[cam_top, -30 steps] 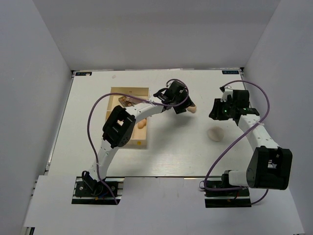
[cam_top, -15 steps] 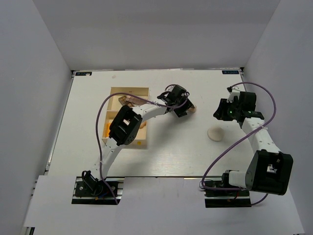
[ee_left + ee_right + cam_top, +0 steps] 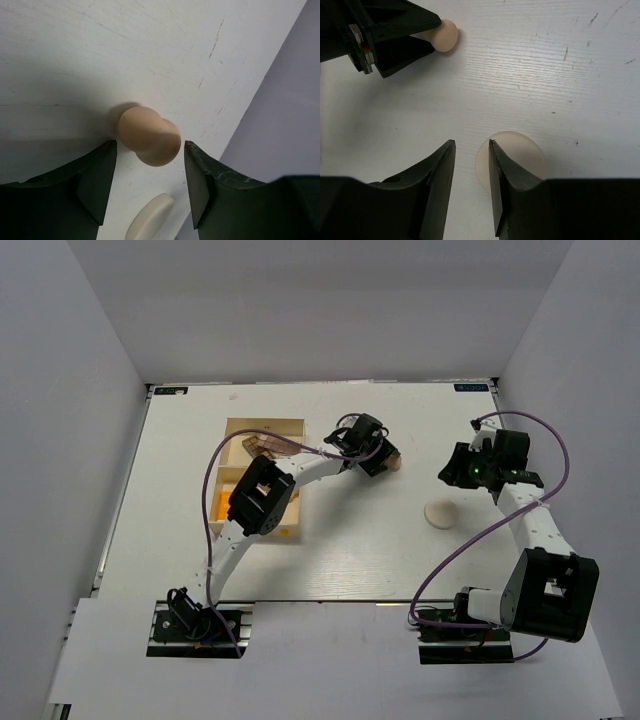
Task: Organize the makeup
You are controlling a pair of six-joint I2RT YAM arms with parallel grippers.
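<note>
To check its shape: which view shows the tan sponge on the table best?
Left wrist: the tan sponge sits central, unblocked, its waisted shape clear. Right wrist shows it small, near the top edge. Top external shows only a sliver.

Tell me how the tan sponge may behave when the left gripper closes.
Rounded and waisted, the sponge may roll or slip sideways. Its matte surface suggests soft foam, likely to squash in the left gripper.

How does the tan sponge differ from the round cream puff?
The tan sponge is darker and waisted; the round cream puff is pale and a flat disc. The sponge sits between the open fingers of the left claw; the puff has no claw around it. Both rest on the table.
</note>
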